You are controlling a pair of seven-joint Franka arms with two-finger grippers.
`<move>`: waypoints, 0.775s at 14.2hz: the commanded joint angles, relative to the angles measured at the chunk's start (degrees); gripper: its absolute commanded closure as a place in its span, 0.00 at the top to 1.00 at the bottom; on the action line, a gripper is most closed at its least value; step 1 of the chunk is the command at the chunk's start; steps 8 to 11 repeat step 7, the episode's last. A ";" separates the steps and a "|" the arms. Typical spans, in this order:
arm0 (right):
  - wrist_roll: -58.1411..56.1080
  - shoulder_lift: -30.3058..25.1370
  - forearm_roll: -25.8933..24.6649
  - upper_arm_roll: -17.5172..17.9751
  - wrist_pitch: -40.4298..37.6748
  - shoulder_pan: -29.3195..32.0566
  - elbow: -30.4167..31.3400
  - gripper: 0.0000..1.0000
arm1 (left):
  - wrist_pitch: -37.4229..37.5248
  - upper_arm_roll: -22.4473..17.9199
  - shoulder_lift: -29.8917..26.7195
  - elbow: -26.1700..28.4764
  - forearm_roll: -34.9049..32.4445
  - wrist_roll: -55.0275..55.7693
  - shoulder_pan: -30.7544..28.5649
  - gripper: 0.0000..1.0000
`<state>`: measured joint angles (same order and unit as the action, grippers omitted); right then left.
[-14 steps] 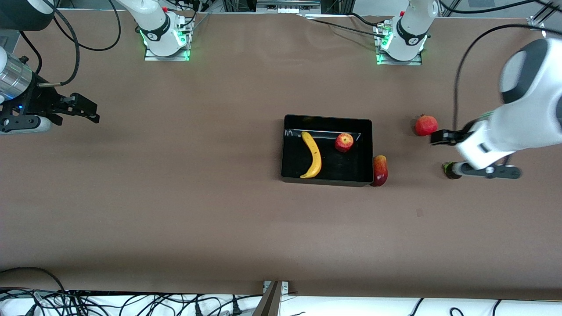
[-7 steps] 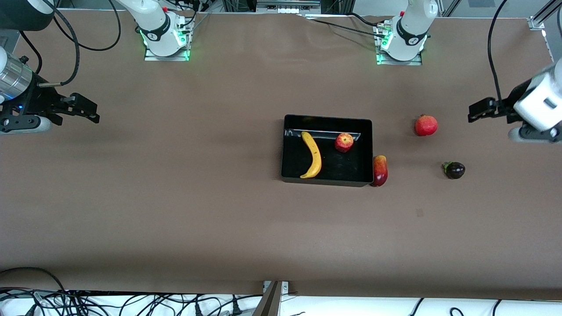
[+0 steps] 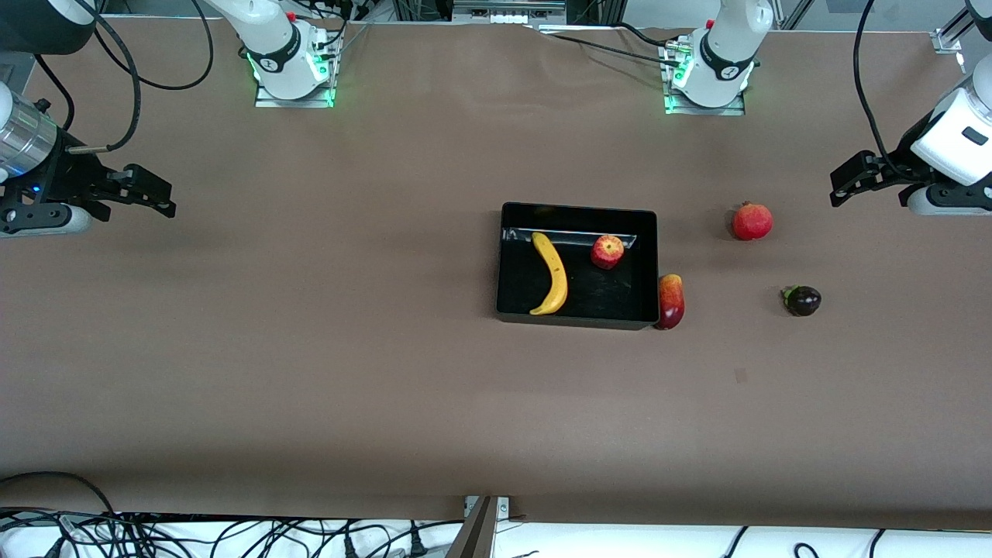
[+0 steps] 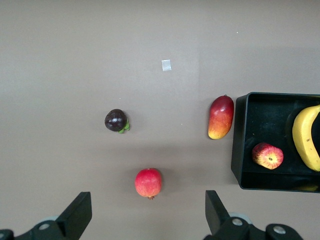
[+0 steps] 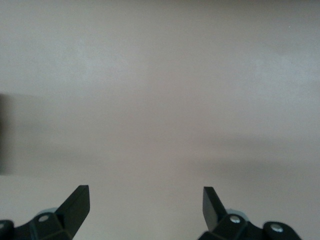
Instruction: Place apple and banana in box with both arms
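The black box sits mid-table. The yellow banana and the small red apple lie inside it; both also show in the left wrist view, banana and apple, in the box. My left gripper is open and empty, raised over the table at the left arm's end. In its wrist view its gripper hangs above the plain red fruit. My right gripper is open and empty over bare table at the right arm's end, also in its wrist view.
A red-yellow mango lies against the box's outer wall toward the left arm's end. A plain red round fruit with a crown tip and a small dark purple fruit lie farther toward that end. A small pale mark is on the mat.
My left arm has drawn back from above the dark purple fruit toward the left arm's end of the table and risen. The right arm has not moved. The fruits stay put.
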<state>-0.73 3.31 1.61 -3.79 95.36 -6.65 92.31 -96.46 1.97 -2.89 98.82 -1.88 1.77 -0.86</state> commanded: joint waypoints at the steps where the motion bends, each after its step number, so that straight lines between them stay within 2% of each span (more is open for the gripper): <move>1: -0.59 -0.15 -0.29 0.54 -0.08 0.67 -0.38 1.00 | -0.40 -1.26 -1.24 1.11 0.56 0.26 1.56 1.00; 11: -0.59 -0.15 -0.29 0.54 -0.17 0.67 -0.38 1.00 | 1.36 -1.70 -1.15 -0.03 0.56 0.34 1.74 1.00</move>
